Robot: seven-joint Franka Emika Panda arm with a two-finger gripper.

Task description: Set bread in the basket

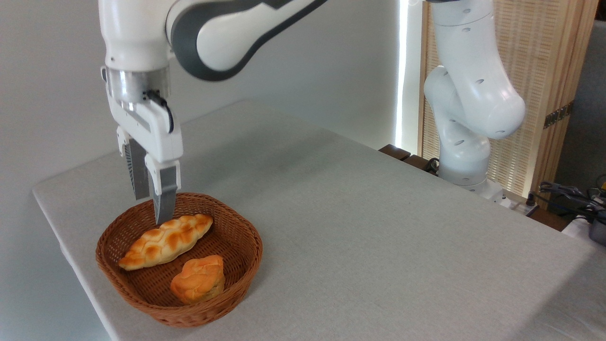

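The bun [198, 278] sits nearest the camera, in the front of the basket [246, 265], below my end effector [150, 206] and a little to its right. It is not the piece the task names, and I leave it alone.

Just behind it lies the bread [165, 240], the long braided loaf, stretched slantwise across the basket floor. Its left tip rests near the left wall and its right tip points toward the back rim. It lies wholly inside the rim, directly under my fingertips.

My end effector hangs point-down above the loaf's upper right part. The fingers stand fully open with nothing between them, so I hold nothing. As for the front fingertip and the loaf's top, I cannot tell whether it touches the crust or clears it.

By my reading the task's main work is done: the bread is in the basket and free of my grip. What is left, I judge, is only to move away without nudging the loaf.

Beyond the basket the tabletop [360, 222] runs back, pale and cloth-covered, toward my base [466, 163] at the far right edge.
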